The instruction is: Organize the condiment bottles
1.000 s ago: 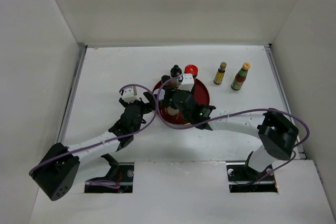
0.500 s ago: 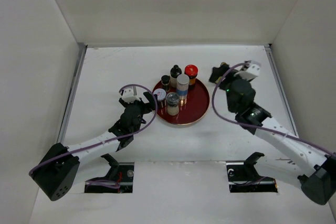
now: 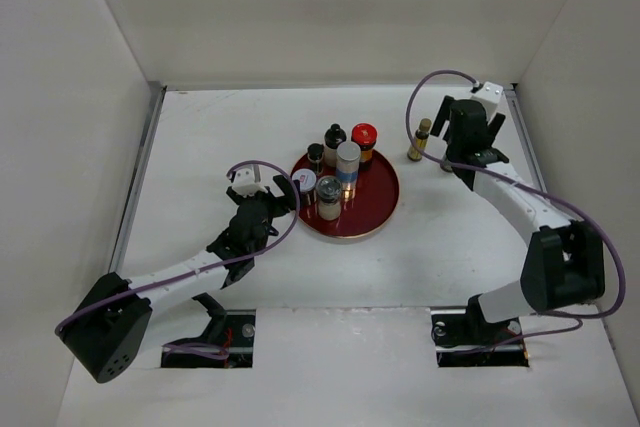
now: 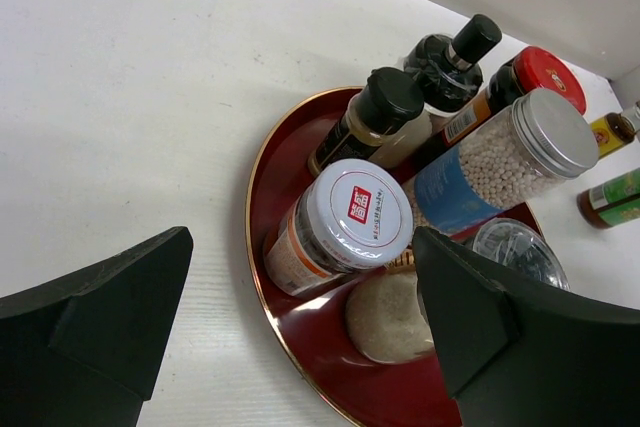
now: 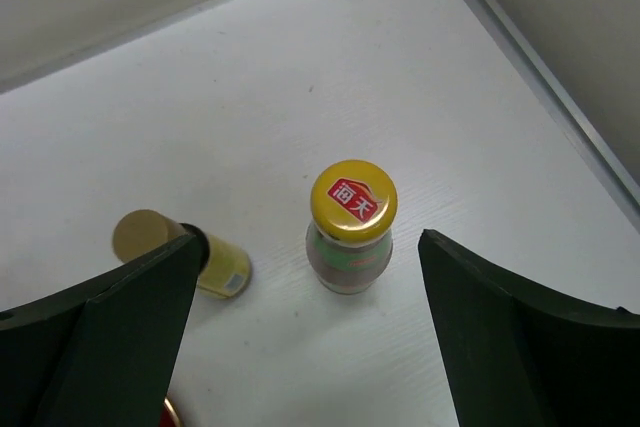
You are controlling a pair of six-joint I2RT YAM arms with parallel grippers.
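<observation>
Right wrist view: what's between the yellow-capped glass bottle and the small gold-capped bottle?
Right wrist view: only bare white tabletop separates the yellow-capped glass bottle from small gold-capped bottle.

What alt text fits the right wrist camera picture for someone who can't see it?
A yellow-capped bottle stands upright on the white table, seen from above and centred within the open right tool. A smaller gold-capped bottle stands at its left in the picture, apart from it.

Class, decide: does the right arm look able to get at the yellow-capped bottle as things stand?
Probably yes: the open right gripper hangs above the yellow-capped bottle, with nothing between them.
</observation>
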